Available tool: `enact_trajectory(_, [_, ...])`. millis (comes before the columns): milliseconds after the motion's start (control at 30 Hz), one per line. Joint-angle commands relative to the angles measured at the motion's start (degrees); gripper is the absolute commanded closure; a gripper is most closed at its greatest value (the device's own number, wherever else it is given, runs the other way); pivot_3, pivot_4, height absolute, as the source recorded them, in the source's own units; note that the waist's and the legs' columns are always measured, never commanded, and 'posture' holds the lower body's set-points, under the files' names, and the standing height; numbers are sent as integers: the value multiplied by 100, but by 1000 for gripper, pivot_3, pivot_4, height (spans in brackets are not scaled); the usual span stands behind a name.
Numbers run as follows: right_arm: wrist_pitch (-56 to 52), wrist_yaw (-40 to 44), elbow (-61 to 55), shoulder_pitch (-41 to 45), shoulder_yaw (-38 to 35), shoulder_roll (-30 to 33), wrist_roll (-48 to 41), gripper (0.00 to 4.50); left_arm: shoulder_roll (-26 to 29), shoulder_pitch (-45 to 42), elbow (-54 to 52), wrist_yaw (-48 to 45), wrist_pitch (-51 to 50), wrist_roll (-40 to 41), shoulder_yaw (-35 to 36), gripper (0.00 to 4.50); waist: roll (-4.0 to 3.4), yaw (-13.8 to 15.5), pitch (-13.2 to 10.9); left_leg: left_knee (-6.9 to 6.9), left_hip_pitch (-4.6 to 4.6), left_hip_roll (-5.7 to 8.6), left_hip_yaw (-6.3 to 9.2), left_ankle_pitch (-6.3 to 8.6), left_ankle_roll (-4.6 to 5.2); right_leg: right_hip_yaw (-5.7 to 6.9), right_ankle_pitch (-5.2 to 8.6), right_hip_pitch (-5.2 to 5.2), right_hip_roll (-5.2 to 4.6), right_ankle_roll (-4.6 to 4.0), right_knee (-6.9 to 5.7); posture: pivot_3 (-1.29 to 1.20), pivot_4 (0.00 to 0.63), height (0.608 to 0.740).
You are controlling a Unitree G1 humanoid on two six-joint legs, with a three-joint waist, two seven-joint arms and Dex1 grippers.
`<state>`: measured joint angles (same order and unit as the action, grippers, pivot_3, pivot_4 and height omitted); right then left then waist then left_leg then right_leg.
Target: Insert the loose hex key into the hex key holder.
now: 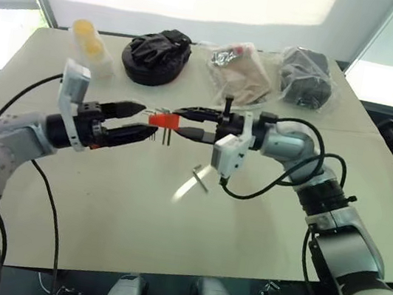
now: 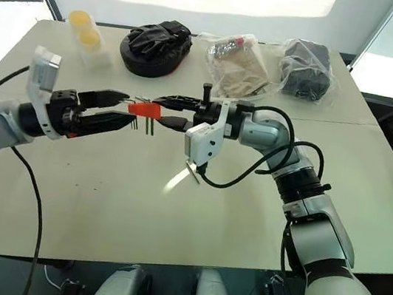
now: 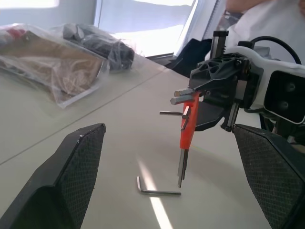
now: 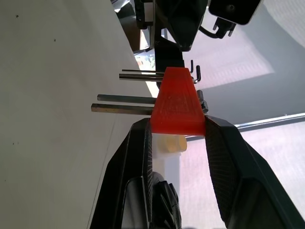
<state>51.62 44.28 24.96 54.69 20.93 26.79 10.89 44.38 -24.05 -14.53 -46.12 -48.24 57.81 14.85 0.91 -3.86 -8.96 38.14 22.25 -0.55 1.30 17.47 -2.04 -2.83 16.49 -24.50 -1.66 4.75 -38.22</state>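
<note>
The right gripper clamps the hex key holder in mid-air, its keys pointing down. The left gripper faces it with jaws spread wide and empty. The loose hex key lies flat on the table — below the holder, nearer the right gripper, though the left one is free to fetch it.

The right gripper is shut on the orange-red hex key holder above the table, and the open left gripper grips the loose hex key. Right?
Not quite. The left gripper is open but holds nothing: the left wrist view shows the loose hex key lying on the table. The right gripper does clamp the hex key holder.
</note>
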Motion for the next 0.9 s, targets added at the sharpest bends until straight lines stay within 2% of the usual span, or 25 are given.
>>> enact_trajectory(33, [48,7,-183,133,-83,-16,-182,3492,-71,-195,12,-54,131,-67,36,49,0,3,0,0,0,0,0,0,0,0,0,0,0,0,0,0,150,740])
enact_trajectory(500, [-69,16,-355,29,-93,2,-192,3492,-350,-378,-77,-19,82,-95,-140,49,0,4,0,3,0,0,0,0,0,0,0,0,0,0,-2,0,150,740])
enact_trajectory(567, [-86,20,-376,21,-94,7,-197,3492,-373,-403,-79,-18,85,-90,-148,578,0,5,0,3,0,0,1,0,0,0,0,0,0,0,-2,0,150,740])
enact_trajectory(633, [-113,32,-434,-15,-89,18,-211,3492,-427,-443,-84,23,70,-58,-140,1402,0,7,0,3,0,1,0,0,0,0,0,0,-1,0,-2,0,150,740])
enact_trajectory(800, [-178,73,-552,-88,-86,43,-238,3492,-511,-435,-133,51,68,-64,-155,4025,1,17,0,4,0,2,0,0,0,0,0,1,-2,0,-2,0,150,740])
enact_trajectory(833, [-187,75,-557,-92,-84,44,-238,3492,-520,-426,-141,53,64,-66,-156,4293,1,17,0,4,0,2,0,0,0,0,0,1,-2,0,-2,0,150,740])
enact_trajectory(900, [-207,82,-572,-93,-83,53,-248,3492,-535,-410,-164,64,48,-53,-161,4280,1,16,0,4,0,1,1,0,0,0,0,1,-1,0,-2,0,150,740])
